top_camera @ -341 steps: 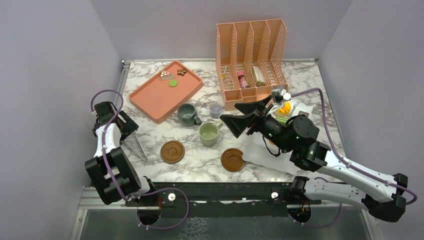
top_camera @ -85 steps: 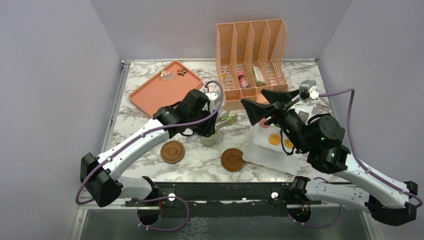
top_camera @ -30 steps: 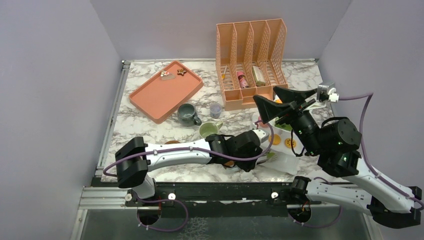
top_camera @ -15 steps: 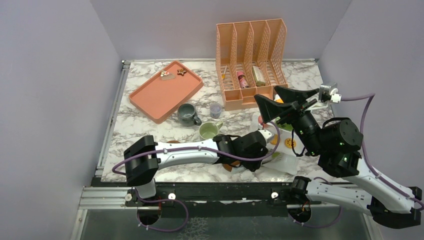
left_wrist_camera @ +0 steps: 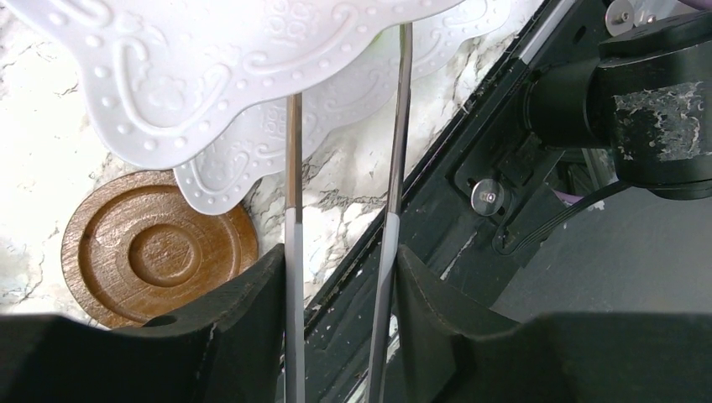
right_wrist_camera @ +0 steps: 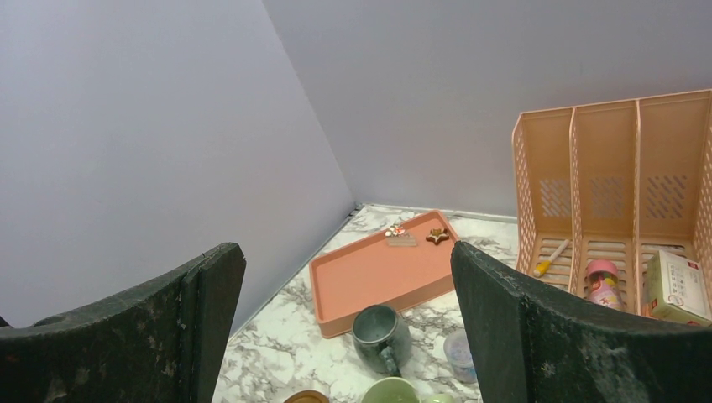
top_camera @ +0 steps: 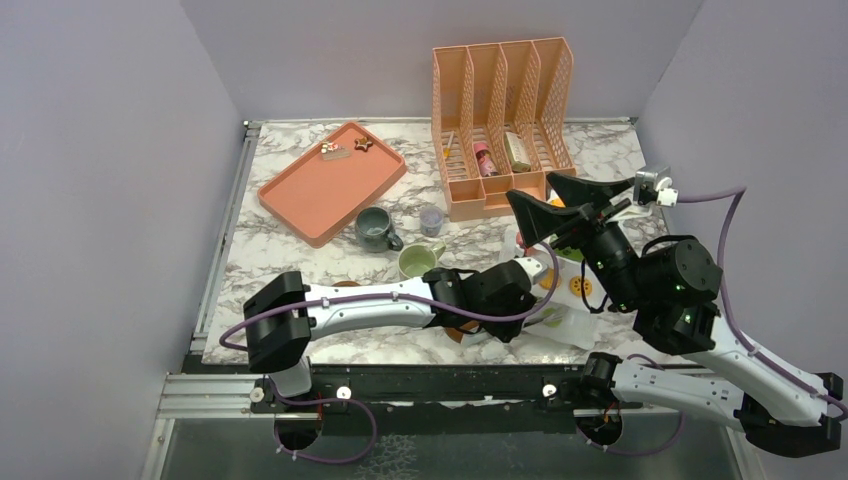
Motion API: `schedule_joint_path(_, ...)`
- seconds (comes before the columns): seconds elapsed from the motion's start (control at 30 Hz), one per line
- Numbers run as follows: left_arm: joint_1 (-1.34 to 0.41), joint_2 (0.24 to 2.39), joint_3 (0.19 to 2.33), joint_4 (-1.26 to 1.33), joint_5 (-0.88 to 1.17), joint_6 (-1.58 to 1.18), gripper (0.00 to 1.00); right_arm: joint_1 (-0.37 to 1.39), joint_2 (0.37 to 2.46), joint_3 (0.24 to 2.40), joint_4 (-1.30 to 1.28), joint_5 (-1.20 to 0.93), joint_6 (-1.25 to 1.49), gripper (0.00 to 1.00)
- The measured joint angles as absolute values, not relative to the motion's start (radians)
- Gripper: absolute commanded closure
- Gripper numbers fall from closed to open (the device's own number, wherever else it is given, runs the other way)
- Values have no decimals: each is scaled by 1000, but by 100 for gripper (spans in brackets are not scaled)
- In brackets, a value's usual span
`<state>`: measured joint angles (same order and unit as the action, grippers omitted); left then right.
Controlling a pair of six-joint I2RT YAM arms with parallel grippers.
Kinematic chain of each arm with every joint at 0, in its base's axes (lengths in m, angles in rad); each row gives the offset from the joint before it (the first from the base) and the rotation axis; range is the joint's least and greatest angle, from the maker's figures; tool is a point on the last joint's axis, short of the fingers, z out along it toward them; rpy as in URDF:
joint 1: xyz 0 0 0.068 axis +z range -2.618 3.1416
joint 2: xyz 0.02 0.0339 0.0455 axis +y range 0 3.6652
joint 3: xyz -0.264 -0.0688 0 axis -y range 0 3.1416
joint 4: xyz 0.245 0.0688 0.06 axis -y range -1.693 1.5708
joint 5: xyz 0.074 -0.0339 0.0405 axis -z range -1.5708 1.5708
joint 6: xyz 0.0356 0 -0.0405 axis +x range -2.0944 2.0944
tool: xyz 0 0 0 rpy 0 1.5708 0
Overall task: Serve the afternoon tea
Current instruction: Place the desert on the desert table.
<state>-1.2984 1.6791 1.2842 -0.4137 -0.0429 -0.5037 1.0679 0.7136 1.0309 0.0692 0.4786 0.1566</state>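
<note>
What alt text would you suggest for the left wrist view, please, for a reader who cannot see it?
The left gripper holds metal tongs whose tips vanish at the scalloped rim of a white embossed plate. A round brown coaster lies partly under that plate on the marble table.

Grey-blue mug [top_camera: 375,228]: glazed, upright, handle turned to the near right. It stands on the marble just off the near corner of the pink tray [top_camera: 310,195].

Pale green mug [top_camera: 416,262]: upright, nearer and to the right of the first, apart from it, handle pointing far right. Neither mug sits on a coaster.

Brown coaster [left_wrist_camera: 155,252]: round, ringed grooves, flat near the table's front edge, its right side overlapped by the scalloped white plate [left_wrist_camera: 218,75].

Second coaster [top_camera: 344,284]: only a sliver shows (rest hidden).

Brown star cookie [top_camera: 363,144] and small pale sweet [top_camera: 329,149]: far corner of the tray.

Orange round cookie [top_camera: 580,288]: on the plate.
</note>
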Motion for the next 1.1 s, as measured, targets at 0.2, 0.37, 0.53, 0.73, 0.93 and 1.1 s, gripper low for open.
schedule_joint_path(0.2, -1298, 1655, 1283, -442, -54, -505, 57, 1068, 725, 1031, 69, 478, 157, 2)
schedule_joint_path(0.37, -1298, 1611, 1274, -487, -84, -512, 57, 1068, 738, 1031, 69, 478, 156, 2)
schedule_joint_path(0.53, -1298, 1565, 1267, -546, -130, -518, 57, 1068, 742, 1031, 73, 478, 157, 2)
schedule_joint_path(0.73, -1283, 1522, 1248, -610, -175, -527, 57, 1068, 748, 1031, 81, 478, 157, 2)
schedule_joint_path(0.93, -1211, 1478, 1236, -675, -208, -528, 57, 1068, 752, 1031, 81, 477, 157, 2)
schedule_joint_path(1.1, -1099, 1420, 1236, -694, -222, -501, 57, 1068, 752, 1031, 81, 477, 158, 2)
